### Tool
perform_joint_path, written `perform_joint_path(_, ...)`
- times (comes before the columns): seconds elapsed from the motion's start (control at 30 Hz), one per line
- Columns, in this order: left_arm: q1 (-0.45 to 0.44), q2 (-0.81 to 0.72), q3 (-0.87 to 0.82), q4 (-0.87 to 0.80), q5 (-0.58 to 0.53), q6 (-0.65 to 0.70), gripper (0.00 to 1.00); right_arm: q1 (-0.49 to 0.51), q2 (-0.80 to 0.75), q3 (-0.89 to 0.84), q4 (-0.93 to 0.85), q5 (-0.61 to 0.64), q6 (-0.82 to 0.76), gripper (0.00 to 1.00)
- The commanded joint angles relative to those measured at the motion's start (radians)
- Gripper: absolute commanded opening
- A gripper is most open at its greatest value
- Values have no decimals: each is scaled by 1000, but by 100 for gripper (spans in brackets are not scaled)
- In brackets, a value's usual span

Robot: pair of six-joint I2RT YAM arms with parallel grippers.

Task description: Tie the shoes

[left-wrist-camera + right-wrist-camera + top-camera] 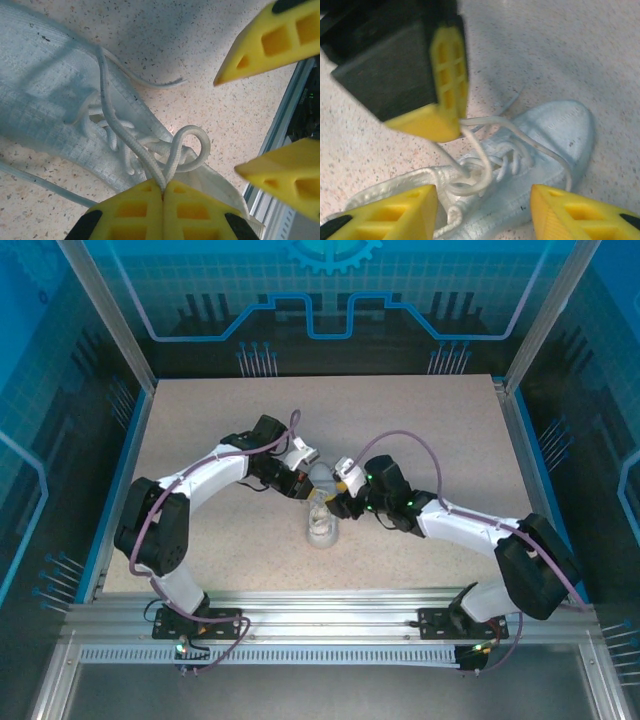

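Sneaker laces (141, 150) are pinched in my left gripper (163, 188), whose yellow fingers press together on two strands above the eyelets. My right gripper (482, 200) stands with its jaws apart, both fingers on the right side of the shoe, holding nothing. Below both, the white sneaker (320, 525) lies on the speckled table (200, 430), midway between my two arms.

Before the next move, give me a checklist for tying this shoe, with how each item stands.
1. Left pincer shut on the lace: ok.
2. Right pincer open, holding nothing: ok.
3. Loop formed over the sneaker: ok.
4. Knot pulled tight: not ok, it is loose.
5. Sneaker upright on the table: ok.
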Motion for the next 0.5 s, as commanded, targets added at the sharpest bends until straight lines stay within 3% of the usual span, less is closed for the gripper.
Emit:
perform_joint_path(0.0,12,28,43,-74,58,18,0,19,10,-16,107,19,-204,55)
perform_joint_path(0.47,17,55,90,-161,100,61,0,25,153,89,110,-44,-378,53)
